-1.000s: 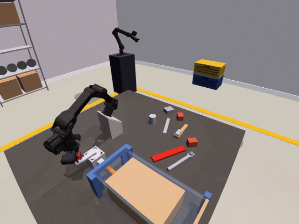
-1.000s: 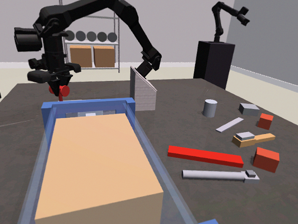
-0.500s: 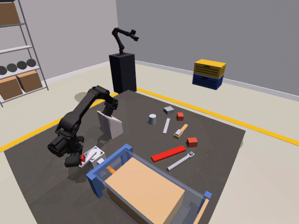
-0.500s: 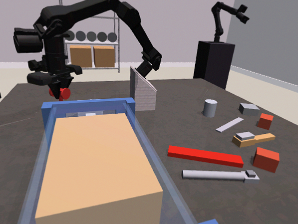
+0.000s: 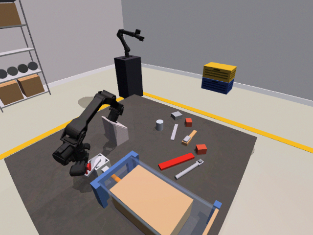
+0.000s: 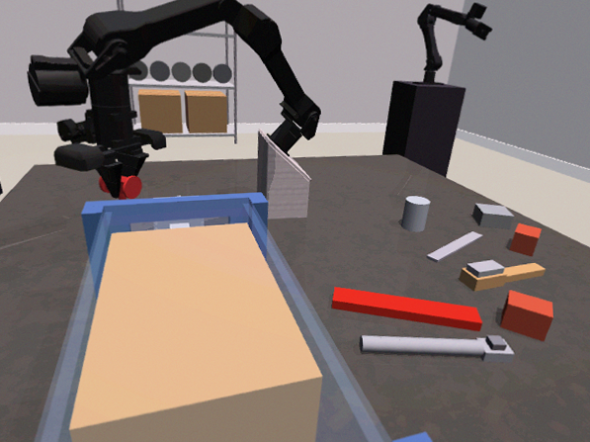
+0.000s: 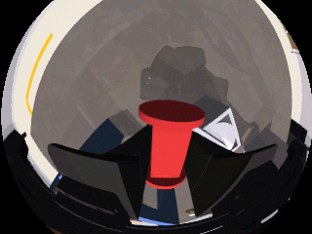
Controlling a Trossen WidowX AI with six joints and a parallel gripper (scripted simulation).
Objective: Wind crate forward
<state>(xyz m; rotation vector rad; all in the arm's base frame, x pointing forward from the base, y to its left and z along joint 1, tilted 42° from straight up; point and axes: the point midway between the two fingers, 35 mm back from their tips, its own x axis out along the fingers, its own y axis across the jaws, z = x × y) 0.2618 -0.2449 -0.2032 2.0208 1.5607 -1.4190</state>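
Observation:
My gripper (image 5: pixel 87 169) (image 6: pixel 123 183) (image 7: pixel 166 129) is shut on the red knob (image 5: pixel 88 167) (image 6: pixel 132 186) (image 7: pixel 172 141) of the winch handle. The handle's pale arm (image 5: pixel 94 166) runs from the knob to the top of the white winch (image 5: pixel 102 167); its square key is hidden. An orange strap (image 5: pixel 116 177) shows between winch and crate. The tan crate (image 5: pixel 151 198) (image 6: pixel 187 306) sits apparently flat inside the clear-panelled cubby. The blue end frame (image 5: pixel 114 167) (image 6: pixel 174 200) stands on the winch side, with a gap before the crate in the top view.
A pale angled panel (image 5: pixel 117 132) (image 6: pixel 288 188) stands beyond the winch. Right of the cubby lie a red bar (image 5: pixel 176 161) (image 6: pixel 406 308), a grey wrench-like tool (image 5: pixel 187 170) (image 6: pixel 422 345), a brush, a flat strip, red blocks, a grey block and a grey cylinder (image 5: pixel 159 125) (image 6: pixel 415 214).

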